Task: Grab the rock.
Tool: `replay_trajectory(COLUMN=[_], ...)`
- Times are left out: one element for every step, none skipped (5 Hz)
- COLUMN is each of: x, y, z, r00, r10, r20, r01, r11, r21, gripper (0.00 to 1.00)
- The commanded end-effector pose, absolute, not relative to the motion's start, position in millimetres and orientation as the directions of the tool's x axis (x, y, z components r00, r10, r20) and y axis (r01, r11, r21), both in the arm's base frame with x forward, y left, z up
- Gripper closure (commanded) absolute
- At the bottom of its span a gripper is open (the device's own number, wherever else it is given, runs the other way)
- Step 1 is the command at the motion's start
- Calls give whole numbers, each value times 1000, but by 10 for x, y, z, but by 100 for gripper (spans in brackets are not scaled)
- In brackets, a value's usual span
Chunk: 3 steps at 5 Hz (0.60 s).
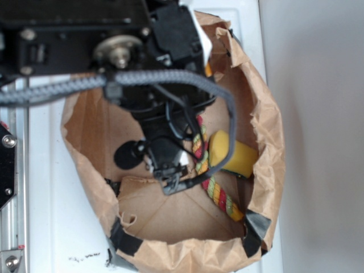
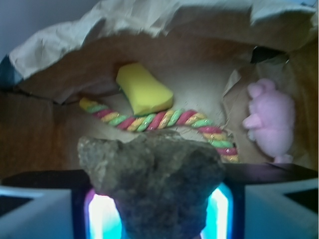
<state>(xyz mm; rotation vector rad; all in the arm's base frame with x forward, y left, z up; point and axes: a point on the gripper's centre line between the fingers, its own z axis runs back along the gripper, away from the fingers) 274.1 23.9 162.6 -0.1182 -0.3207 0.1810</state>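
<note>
The hand is closed on the rock, a rough, lumpy dark brown stone that sits between the two pale fingers and fills the lower middle of the wrist view, with a bright cyan glow showing on either side of it. Just beyond the rock lies a twisted rope of red, green and yellow strands, and past the rope, touching it, rests a yellow sponge wedge. Off to the right of the hand, against the wall of the brown paper bag, sits a pink plush toy. From the exterior view the black arm reaches down inside the open bag, which stands on a white counter; the rock itself cannot be made out there, hidden under the arm.
</note>
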Motion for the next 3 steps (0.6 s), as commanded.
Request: replay_trajectory(x=[2793, 2760, 2759], y=[266, 262, 243], z=[1901, 1911, 1861], r00=[939, 959, 961], r10=[173, 151, 149], r20=[298, 239, 233], r01=[-173, -159, -162], r11=[985, 987, 986], r21=[-29, 12, 37], gripper=[100, 100, 100])
